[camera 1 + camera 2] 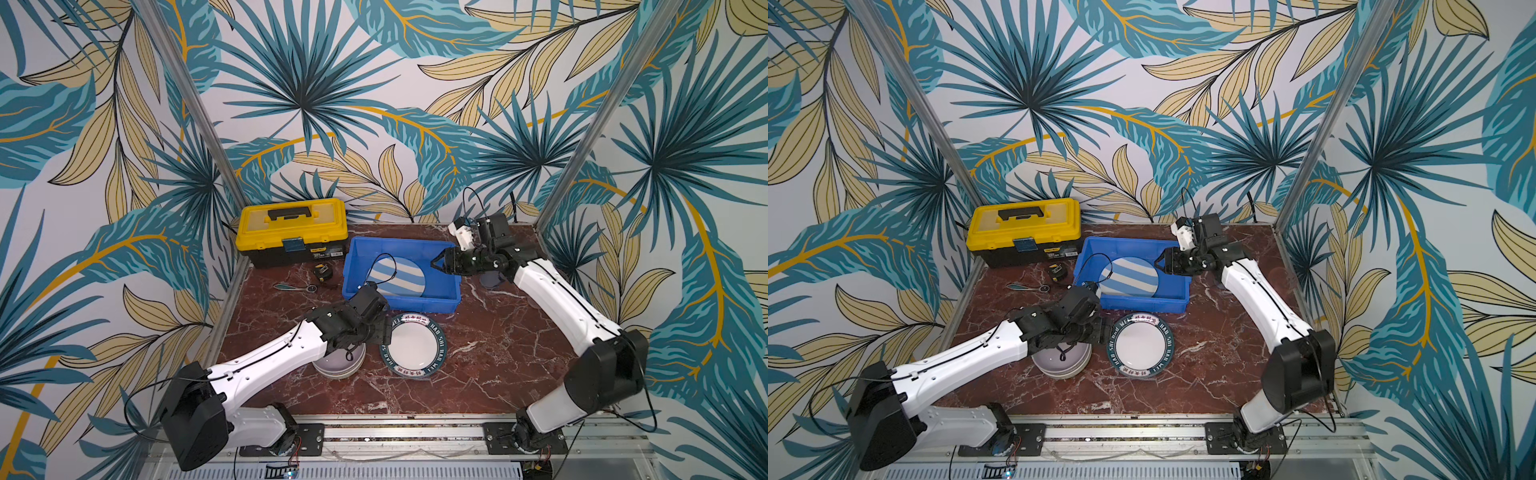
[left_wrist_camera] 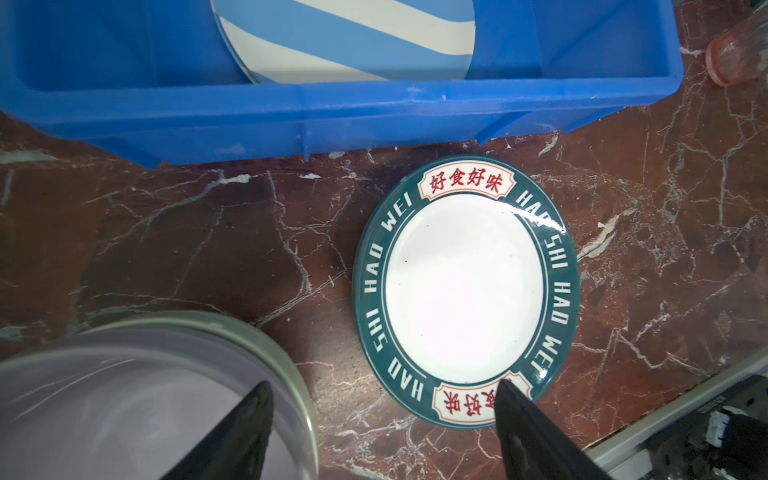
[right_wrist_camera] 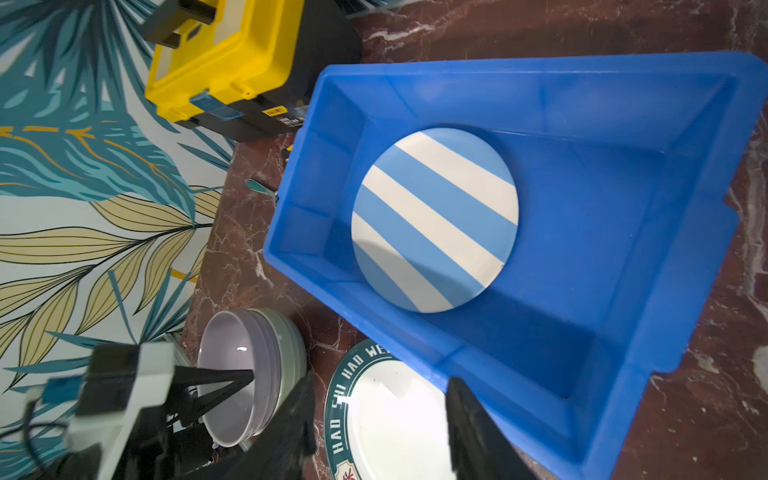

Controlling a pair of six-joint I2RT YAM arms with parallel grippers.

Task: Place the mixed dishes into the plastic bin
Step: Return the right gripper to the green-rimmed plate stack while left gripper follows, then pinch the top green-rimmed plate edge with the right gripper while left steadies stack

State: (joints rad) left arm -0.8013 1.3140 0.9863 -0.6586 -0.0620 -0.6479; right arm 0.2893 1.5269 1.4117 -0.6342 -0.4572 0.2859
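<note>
Bin (image 2: 374, 110) rim sits just beside green-rimmed plate (image 2: 465, 286).

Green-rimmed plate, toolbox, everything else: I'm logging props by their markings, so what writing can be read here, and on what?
"HAO SHI HAO WEI": white letters, twice round the green rim of the plate.
"好食好味": red characters in two cream panels on that rim.
Front stickers on the toolbox: too small and blurred to read.
On the tape measure: nothing legible.

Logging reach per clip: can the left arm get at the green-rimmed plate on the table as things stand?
Probably yes: the left hand hangs open at the edge of the green-rimmed plate, with nothing lying on it or between them.
</note>
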